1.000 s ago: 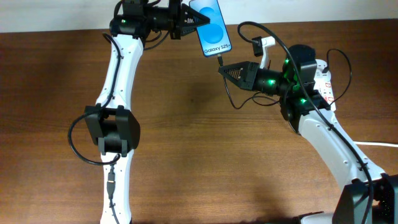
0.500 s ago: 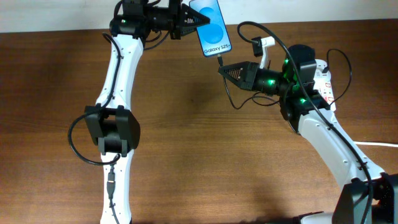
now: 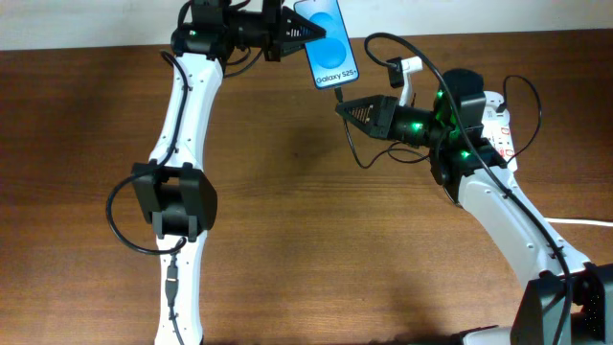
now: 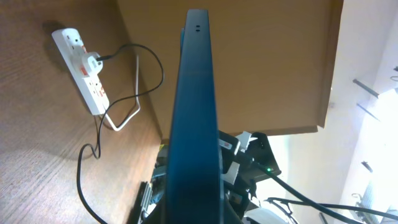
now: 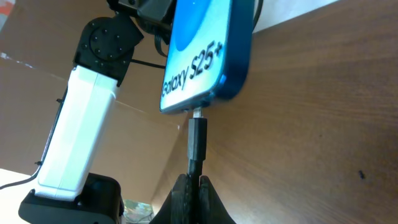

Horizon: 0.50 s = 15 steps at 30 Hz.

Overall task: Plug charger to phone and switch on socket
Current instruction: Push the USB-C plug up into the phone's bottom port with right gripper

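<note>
The phone (image 3: 329,43), blue screen reading "Galaxy S25+", is held off the table at the back by my left gripper (image 3: 299,32), shut on its upper end. The left wrist view sees the phone (image 4: 198,112) edge-on. My right gripper (image 3: 342,107) is just below it, shut on the charger (image 5: 197,134) plug. The plug's metal tip meets the port in the phone (image 5: 205,50) bottom edge. The charger's black cable (image 3: 421,57) loops back to the white socket (image 3: 498,129), partly hidden behind my right arm. The socket (image 4: 81,68) has an adapter plugged in.
A thick white cord (image 3: 575,222) leaves the socket towards the right edge and loops beside the socket in the left wrist view (image 4: 121,118). A whitish wall (image 4: 249,62) stands behind the table's back edge. The brown wooden table (image 3: 306,230) fills the middle.
The phone and my left gripper have shifted very slightly to the right. My right gripper holds the plug in the same spot.
</note>
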Each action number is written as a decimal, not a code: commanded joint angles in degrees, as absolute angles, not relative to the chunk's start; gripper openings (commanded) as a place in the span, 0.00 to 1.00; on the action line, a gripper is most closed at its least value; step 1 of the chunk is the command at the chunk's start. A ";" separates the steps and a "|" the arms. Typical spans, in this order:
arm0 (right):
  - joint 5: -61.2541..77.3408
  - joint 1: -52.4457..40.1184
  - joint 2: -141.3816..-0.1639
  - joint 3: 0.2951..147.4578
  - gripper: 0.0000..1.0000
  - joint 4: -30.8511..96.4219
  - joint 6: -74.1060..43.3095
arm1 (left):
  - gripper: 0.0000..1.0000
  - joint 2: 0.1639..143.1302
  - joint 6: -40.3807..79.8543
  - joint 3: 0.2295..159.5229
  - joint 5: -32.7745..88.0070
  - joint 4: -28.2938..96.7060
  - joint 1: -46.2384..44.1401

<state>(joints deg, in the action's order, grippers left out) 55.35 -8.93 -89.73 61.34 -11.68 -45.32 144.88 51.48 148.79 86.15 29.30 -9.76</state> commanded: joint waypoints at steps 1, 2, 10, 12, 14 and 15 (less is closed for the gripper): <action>56.75 -8.60 -90.17 60.90 0.04 -12.93 -45.98 | 0.00 144.53 51.79 149.38 86.80 28.93 -10.02; 56.80 -8.60 -90.17 60.90 0.04 -12.88 -45.98 | 0.00 144.53 51.77 149.38 86.83 28.93 -9.96; 58.33 -8.54 -90.17 60.90 0.04 -12.25 -45.95 | 0.00 144.53 51.79 149.38 86.85 28.91 -7.22; 58.46 -8.54 -90.17 60.90 0.04 -12.25 -45.95 | 0.00 144.53 51.79 149.38 86.85 28.93 -6.85; 58.46 -8.54 -90.17 60.90 0.04 -12.29 -45.95 | 0.00 144.53 51.79 149.38 86.83 28.93 -6.85; 58.46 -8.54 -90.17 60.90 0.04 -12.32 -45.95 | 0.00 144.53 51.79 149.38 86.83 28.93 -6.90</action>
<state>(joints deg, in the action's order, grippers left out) 57.04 -8.93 -89.73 61.25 -12.05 -46.30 144.88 51.48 148.79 86.11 29.30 -7.09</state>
